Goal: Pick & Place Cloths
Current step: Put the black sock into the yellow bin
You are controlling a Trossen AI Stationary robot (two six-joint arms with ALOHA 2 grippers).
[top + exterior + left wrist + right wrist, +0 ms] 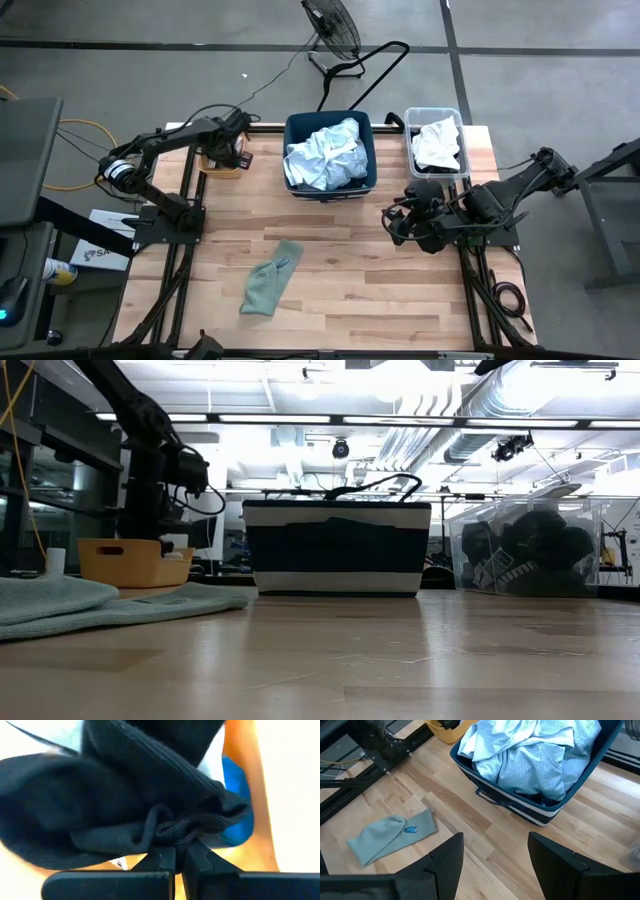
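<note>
While my left gripper [174,851] hangs over the orange bin [222,162] at the table's far left corner, its fingers pinched tight on a fold of black ribbed cloth [125,795], the next piece lies elsewhere; the grey-green sock [270,282] rests flat on the near middle of the table [350,290], its long axis running diagonally from the navy bin [330,155] towards me. My right gripper [495,855], fingers half open and holding nothing, looks straight at that sock with bare wood between them; I judge it the better-placed arm, though neither is close.
</note>
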